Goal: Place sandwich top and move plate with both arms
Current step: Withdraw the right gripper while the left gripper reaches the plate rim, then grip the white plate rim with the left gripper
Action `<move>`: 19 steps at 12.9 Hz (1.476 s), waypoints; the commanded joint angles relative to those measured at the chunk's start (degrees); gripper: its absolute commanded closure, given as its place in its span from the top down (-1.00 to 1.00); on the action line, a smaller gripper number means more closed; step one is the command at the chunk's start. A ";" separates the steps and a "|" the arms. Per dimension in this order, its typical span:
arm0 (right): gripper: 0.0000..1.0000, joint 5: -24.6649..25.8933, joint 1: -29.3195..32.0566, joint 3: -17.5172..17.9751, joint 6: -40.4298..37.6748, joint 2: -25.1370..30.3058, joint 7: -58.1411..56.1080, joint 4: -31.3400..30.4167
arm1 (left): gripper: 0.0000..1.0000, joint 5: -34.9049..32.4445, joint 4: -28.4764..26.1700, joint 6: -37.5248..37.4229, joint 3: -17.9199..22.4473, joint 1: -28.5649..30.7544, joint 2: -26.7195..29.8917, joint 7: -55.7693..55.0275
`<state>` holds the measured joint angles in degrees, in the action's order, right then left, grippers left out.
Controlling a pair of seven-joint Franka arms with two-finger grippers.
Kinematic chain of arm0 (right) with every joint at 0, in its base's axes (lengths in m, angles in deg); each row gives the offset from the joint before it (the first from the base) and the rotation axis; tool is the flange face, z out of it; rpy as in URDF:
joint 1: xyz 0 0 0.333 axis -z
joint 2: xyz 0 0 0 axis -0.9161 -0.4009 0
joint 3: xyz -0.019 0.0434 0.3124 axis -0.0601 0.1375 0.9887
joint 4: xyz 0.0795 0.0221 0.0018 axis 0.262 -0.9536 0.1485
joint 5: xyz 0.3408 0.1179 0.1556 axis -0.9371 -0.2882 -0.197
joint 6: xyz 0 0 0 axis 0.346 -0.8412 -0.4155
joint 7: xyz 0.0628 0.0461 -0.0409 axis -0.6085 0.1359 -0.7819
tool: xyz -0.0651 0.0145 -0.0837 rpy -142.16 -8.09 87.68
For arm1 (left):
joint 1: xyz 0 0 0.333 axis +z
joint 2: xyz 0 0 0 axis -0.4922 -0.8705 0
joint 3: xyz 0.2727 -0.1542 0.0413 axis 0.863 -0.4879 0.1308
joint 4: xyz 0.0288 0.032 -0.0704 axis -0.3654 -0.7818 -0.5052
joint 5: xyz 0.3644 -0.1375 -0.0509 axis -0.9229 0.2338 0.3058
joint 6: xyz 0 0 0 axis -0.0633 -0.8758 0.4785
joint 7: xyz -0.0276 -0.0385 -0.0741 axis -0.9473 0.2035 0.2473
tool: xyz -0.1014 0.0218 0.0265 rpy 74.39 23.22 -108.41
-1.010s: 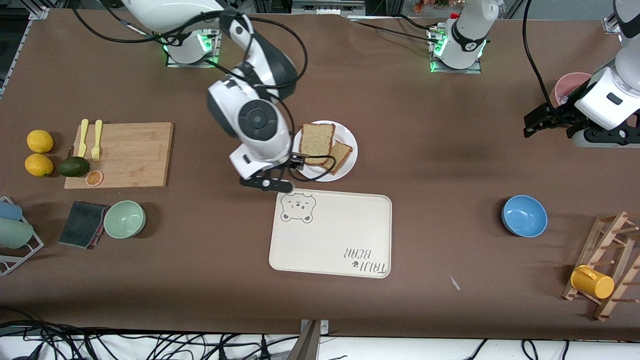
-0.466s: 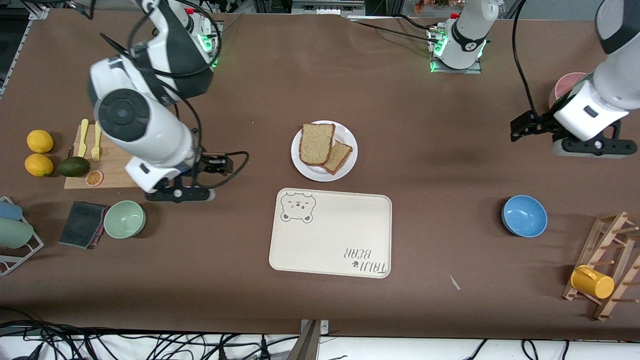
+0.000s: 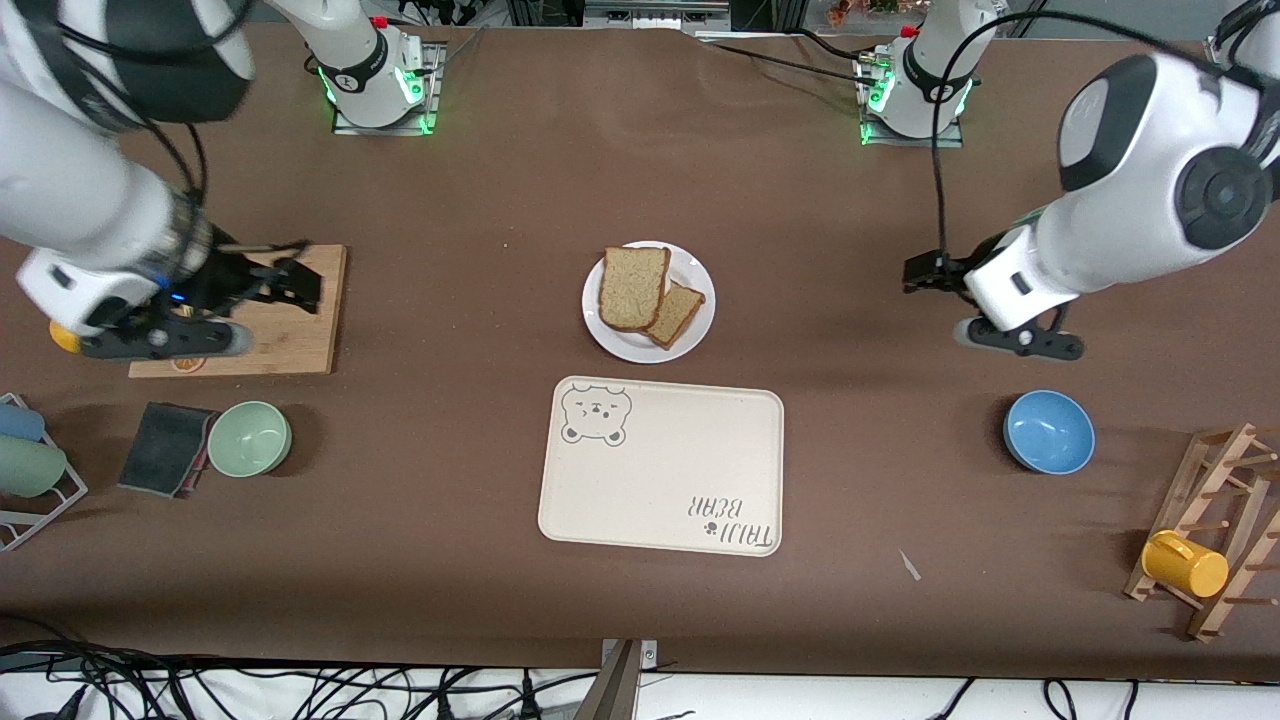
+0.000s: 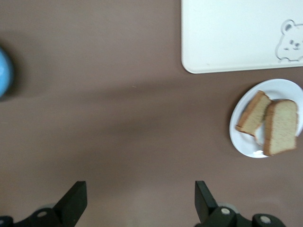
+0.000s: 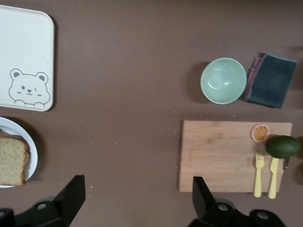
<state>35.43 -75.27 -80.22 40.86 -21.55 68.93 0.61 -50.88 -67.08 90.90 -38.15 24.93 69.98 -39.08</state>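
Past the bear-print tray (image 3: pixel 661 466), mid-worktop, the plate (image 3: pixel 694 325) carries the sandwich top (image 3: pixel 634 287), overlapping a smaller slice (image 3: pixel 677 313). The plate looks stiff, slick and shallow-rimmed, so grip opposite rim edges. The left gripper (image 3: pixel 932 274) and right gripper (image 3: pixel 290 285) hover with jaws spread, empty.

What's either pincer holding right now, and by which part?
Nothing. Left pincer and right pincer are open and empty; the sandwich top lies on the plate.

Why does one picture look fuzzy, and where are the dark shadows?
Left wrist view: blurred; the plate and blue bowl look soft. Front view: sharp, with dark smudgy shadows on the table. Right wrist view: crisp; the green bowl casts a small shadow.
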 commanded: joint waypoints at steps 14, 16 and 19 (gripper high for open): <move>0.99 -4.98 5.03 -2.92 -1.05 9.76 -3.72 -9.63 | 0.32 30.56 -0.83 21.27 -1.10 -13.37 -25.98 19.61; 0.99 -4.63 4.86 -2.74 -0.44 9.49 -3.55 -9.63 | 0.32 31.55 -1.35 21.62 -1.10 -12.76 -27.22 23.23; 0.99 -4.36 4.77 -2.83 0.27 9.40 -3.72 -9.63 | 0.23 35.93 -3.55 24.06 -1.10 -12.67 -28.01 29.81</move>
<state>31.35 -70.98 -83.33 40.58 -12.63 66.22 -8.66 -19.04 -68.50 112.67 -38.94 11.86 41.84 -14.58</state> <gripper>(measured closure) 0.000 0.352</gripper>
